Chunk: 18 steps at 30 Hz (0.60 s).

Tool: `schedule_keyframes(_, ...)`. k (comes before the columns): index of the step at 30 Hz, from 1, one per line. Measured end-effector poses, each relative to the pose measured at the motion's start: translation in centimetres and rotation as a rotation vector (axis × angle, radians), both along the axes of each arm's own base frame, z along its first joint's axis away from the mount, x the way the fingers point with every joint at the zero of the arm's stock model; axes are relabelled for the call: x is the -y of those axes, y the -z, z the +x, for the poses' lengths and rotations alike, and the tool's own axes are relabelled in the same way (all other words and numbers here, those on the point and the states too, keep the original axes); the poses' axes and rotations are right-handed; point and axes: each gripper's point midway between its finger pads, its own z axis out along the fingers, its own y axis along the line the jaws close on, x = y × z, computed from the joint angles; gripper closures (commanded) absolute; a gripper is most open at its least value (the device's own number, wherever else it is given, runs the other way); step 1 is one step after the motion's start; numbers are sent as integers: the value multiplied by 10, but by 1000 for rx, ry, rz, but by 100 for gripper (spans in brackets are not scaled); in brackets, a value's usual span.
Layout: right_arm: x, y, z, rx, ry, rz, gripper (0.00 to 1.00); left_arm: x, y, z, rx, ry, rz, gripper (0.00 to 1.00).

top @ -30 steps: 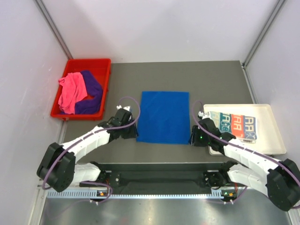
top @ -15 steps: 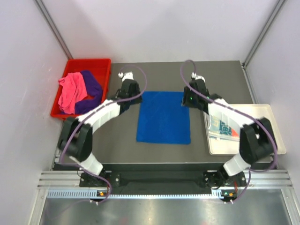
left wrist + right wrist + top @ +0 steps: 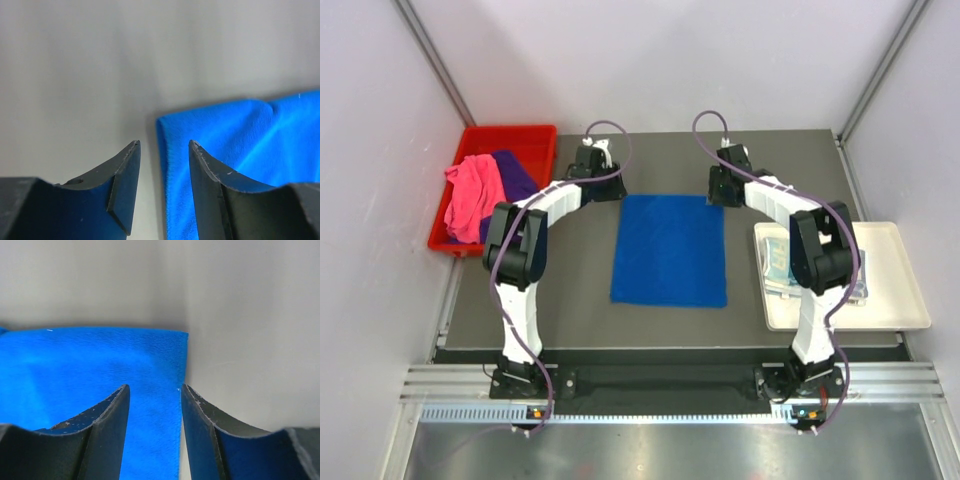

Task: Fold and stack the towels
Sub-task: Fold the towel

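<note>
Red plastic bin [image 3: 542, 140] at the far left holds a crumpled pink towel [image 3: 473, 196] with a purple towel [image 3: 517, 178] beside it. The left gripper [image 3: 606, 192] sits at the far left corner of the blue towel [image 3: 670, 250], fingers spread, the corner's edge lying between them in the wrist view [image 3: 164, 145]. That towel lies flat on the grey table [image 3: 800, 160]. The right gripper [image 3: 718, 194] is at its far right corner, also spread [image 3: 154, 387], straddling the towel's right edge. Whether either touches the cloth I cannot tell. A white tray [image 3: 905, 300] at the right holds a lettered towel [image 3: 776, 262], partly behind the arm.
</note>
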Motion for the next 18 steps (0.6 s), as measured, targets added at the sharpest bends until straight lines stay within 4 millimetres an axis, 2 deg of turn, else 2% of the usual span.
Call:
schedule_keyframes(4, 6, 14, -3, -38, -3, -19, 54, 11, 14, -7, -40, 62, -37, 52)
schedule_keyframes(10, 10, 27, -2, -71, -4, -38, 54, 16, 20, -7, -45, 84, -55, 52)
schedule_keyframes(18, 9, 31, 8, -69, -7, -43, 55, 18, 33, -1, -49, 76, -62, 58)
